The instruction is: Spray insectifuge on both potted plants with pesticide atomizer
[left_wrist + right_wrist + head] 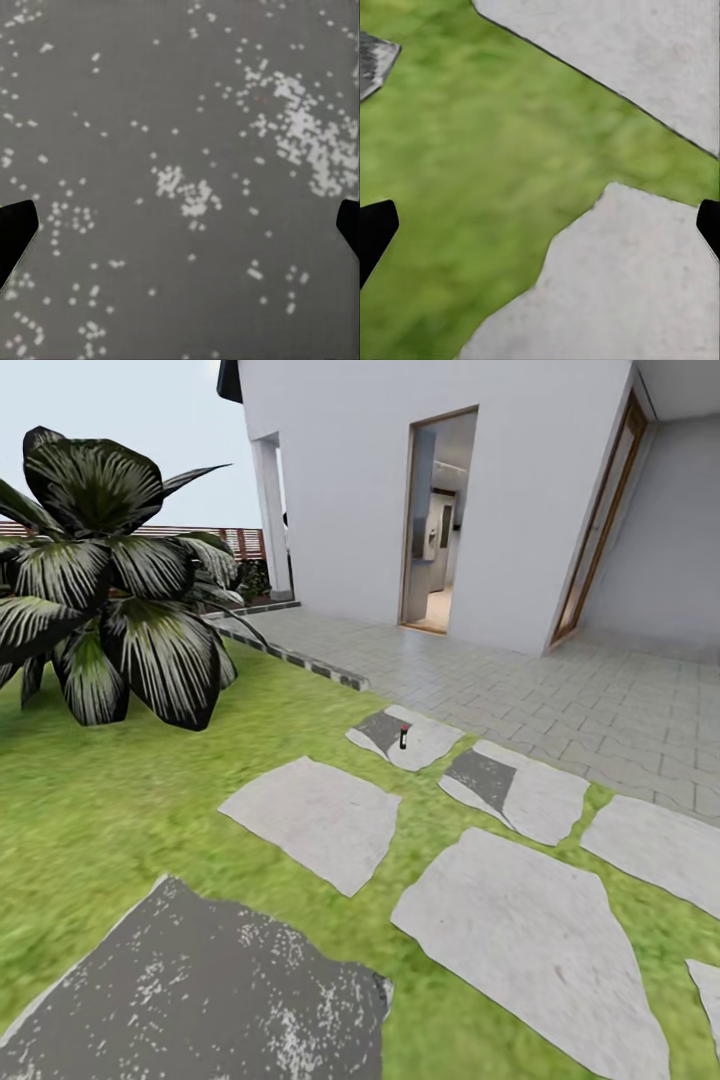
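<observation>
The pesticide atomizer (404,736) is a small slim dark bottle standing upright on a pale stepping stone (425,742) in the garden lawn (120,800), some way ahead of me. My left gripper (180,225) is open over a dark speckled grey stone (180,112), its black fingertips (15,232) at the frame's edges. My right gripper (540,225) is open too, with grass (472,165) and pale stone (630,285) below it and nothing between its fingers. One of the potted plants is in view at the left.
A large striped spiky plant (110,580) stands on the lawn at the left. Several grey stepping stones (530,940) lead toward a paved terrace (560,700) and a white house with an open doorway (440,520). A brown slat fence (235,540) runs behind.
</observation>
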Available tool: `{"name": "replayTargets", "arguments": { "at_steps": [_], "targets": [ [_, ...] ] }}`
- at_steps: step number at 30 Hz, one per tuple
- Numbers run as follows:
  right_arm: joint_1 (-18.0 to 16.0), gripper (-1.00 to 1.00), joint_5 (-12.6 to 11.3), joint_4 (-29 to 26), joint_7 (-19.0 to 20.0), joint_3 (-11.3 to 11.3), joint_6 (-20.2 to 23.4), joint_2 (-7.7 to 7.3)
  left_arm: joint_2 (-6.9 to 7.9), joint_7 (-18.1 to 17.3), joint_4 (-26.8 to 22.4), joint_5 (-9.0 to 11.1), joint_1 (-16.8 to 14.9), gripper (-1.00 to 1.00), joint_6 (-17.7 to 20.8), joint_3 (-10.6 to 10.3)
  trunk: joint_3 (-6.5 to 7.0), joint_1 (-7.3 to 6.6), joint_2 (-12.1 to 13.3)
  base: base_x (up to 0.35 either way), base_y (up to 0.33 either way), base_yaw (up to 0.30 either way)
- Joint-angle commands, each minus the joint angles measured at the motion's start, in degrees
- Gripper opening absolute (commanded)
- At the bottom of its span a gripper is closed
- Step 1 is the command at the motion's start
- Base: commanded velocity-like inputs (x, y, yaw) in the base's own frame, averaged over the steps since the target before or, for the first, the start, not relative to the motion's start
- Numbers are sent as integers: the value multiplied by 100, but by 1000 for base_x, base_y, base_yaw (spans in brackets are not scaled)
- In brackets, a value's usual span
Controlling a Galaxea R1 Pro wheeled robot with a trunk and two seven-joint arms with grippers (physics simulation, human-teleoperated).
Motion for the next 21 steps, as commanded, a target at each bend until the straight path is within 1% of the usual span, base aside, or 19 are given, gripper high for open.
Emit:
{"name": "replayTargets", "arguments": {
  "at_steps": [1,21],
  "targets": [
    [-3,100,2,3,-2,-3,-18,0,-1,-3,5,22,-3,100,-18,7,-5,2,-2,268,0,-5],
    [-3,100,7,2,6,-9,-13,0,-1,-3,5,21,-3,100,-18,6,-5,2,-2,268,0,0]
  ]
}}
